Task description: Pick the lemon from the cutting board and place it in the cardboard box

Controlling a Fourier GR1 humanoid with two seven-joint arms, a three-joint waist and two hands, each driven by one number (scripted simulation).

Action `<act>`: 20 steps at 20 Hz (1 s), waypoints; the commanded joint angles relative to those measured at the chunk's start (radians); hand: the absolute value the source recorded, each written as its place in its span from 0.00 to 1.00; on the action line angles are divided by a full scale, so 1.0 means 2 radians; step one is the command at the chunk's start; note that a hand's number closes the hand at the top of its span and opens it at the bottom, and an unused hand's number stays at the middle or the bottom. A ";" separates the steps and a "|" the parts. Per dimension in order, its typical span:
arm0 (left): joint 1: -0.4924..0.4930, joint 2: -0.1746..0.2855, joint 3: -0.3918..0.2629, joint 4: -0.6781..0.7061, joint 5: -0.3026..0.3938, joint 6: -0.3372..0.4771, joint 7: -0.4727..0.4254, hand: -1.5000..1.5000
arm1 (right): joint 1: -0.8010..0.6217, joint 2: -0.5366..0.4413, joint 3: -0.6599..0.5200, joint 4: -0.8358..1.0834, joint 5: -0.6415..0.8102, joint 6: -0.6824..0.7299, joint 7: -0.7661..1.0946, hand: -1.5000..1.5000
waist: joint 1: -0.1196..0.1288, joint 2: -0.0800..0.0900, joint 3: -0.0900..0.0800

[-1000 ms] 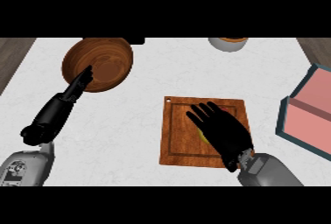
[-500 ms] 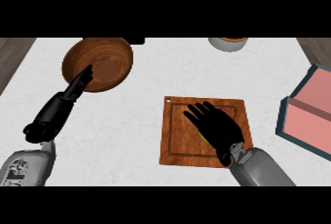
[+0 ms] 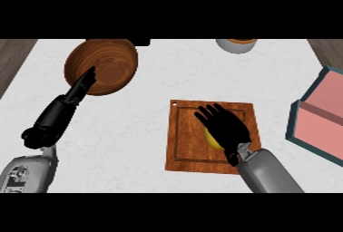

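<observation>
grasp step: we are hovering the right robot hand (image 3: 224,124), fingers spread apart and not yet curled, over the lemon (image 3: 212,139) lying on the cutting board (image 3: 188,156). next, we judge: curling round it, lifting, carrying right to the cardboard box (image 3: 320,121).

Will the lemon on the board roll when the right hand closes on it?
Probably: the lemon looks rounded, so it may roll on the flat cutting board. Mostly hidden under the open right hand, it could slip sideways.

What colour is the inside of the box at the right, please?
The box is pink inside with a teal edge, seen in the head view.
</observation>
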 commanded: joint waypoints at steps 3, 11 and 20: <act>0.012 0.005 0.010 -0.012 0.002 -0.019 -0.008 0.50 | 0.008 -0.010 -0.005 0.037 0.018 -0.035 -0.056 1.00 | 0.000 0.000 0.000; 0.011 -0.001 0.012 0.024 -0.011 -0.014 -0.039 0.50 | 0.012 -0.011 0.002 0.047 0.043 -0.151 -0.119 1.00 | -0.001 0.000 0.000; -0.002 -0.006 0.021 -0.014 0.005 -0.016 0.022 0.50 | 0.173 -0.026 0.024 -0.084 -0.032 -0.144 -0.192 1.00 | -0.011 -0.002 0.000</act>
